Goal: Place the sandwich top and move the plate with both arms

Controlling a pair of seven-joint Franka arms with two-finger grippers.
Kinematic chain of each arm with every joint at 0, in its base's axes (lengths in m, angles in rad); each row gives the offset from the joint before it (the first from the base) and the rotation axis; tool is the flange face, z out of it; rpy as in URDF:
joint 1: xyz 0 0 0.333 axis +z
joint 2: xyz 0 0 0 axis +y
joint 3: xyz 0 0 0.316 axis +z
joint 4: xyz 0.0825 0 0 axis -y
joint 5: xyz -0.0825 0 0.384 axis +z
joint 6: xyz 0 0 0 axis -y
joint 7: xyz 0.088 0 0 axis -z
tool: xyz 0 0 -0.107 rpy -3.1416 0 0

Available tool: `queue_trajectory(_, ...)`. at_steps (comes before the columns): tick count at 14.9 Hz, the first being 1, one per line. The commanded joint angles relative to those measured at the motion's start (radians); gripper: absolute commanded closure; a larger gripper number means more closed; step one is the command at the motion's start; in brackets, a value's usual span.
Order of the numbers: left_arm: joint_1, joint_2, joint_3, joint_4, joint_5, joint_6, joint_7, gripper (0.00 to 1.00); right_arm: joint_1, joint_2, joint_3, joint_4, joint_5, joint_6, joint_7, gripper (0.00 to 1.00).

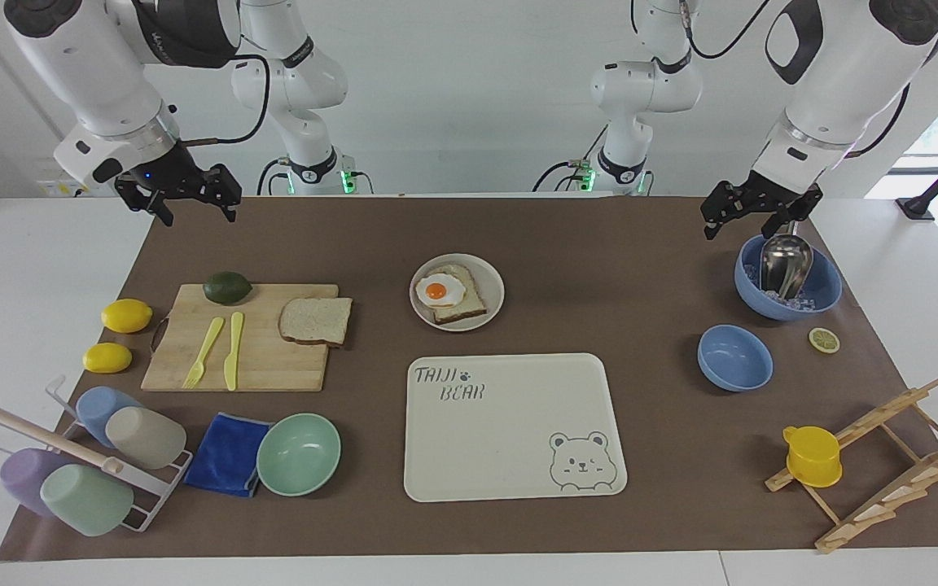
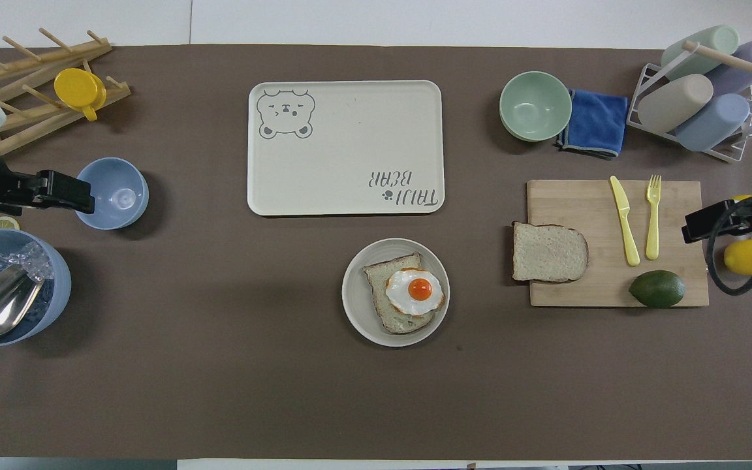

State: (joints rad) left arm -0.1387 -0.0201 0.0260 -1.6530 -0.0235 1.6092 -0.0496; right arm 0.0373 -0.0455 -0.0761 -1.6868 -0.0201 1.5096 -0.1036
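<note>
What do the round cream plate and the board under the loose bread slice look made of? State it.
Round cream plate: probably matte plastic or melamine, with an even, dull surface. Rectangular board: wood or bamboo, with pale tan grain lines and an unglossed finish.

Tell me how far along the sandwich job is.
Done: only the base, bread and fried egg on the plate. In hand: nothing; the right gripper and left gripper hang empty in the air. Left: the sandwich top lies on the cutting board; the plate is unmoved.
</note>
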Motion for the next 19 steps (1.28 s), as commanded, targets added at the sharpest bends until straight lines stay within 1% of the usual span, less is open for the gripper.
queue_trajectory(1, 0.002, -0.003, -0.001, 0.001, 0.017, -0.011, 0.002, 0.00, 0.009, -0.036, -0.001, -0.068, 0.005, 0.017, 0.018, 0.00)
queue_trajectory(3, 0.002, -0.003, -0.001, 0.001, 0.017, -0.011, 0.004, 0.00, 0.018, -0.046, -0.002, -0.091, 0.000, 0.043, 0.016, 0.00)
queue_trajectory(7, 0.002, -0.003, -0.001, 0.001, 0.017, -0.011, 0.004, 0.00, 0.015, -0.047, -0.013, -0.094, -0.003, 0.047, 0.005, 0.00)
queue_trajectory(8, 0.002, -0.003, -0.001, 0.001, 0.017, -0.012, 0.004, 0.00, 0.027, -0.047, -0.008, -0.094, -0.004, 0.049, 0.011, 0.00)
queue_trajectory(9, 0.002, -0.003, -0.001, 0.001, 0.017, -0.011, 0.004, 0.00, 0.059, -0.048, -0.005, -0.100, -0.030, 0.052, 0.018, 0.00)
queue_trajectory(11, 0.002, -0.003, -0.001, 0.001, 0.017, -0.011, 0.002, 0.00, 0.127, -0.042, -0.002, -0.122, -0.124, 0.099, 0.101, 0.00)
queue_trajectory(12, 0.002, -0.003, -0.001, 0.001, 0.017, -0.011, 0.002, 0.00, 0.145, -0.034, -0.002, -0.126, -0.130, 0.104, 0.134, 0.00)
queue_trajectory(13, 0.002, -0.003, -0.001, 0.001, 0.017, -0.011, 0.002, 0.00, 0.171, -0.010, -0.004, -0.126, -0.141, 0.110, 0.180, 0.00)
queue_trajectory(14, 0.002, -0.003, -0.001, 0.001, 0.017, -0.011, 0.004, 0.00, 0.205, 0.022, -0.002, -0.123, -0.180, 0.113, 0.229, 0.00)
queue_trajectory(16, 0.002, -0.003, -0.001, 0.001, 0.017, -0.011, 0.004, 0.00, 0.309, 0.088, -0.002, -0.123, -0.298, 0.124, 0.315, 0.00)
queue_trajectory(17, 0.002, -0.003, -0.001, 0.001, 0.017, -0.012, 0.004, 0.00, 0.337, 0.122, -0.002, -0.123, -0.334, 0.145, 0.358, 0.00)
queue_trajectory(19, 0.002, -0.003, -0.001, 0.001, 0.017, -0.011, 0.004, 0.00, 0.345, 0.168, -0.002, -0.126, -0.379, 0.188, 0.378, 0.00)
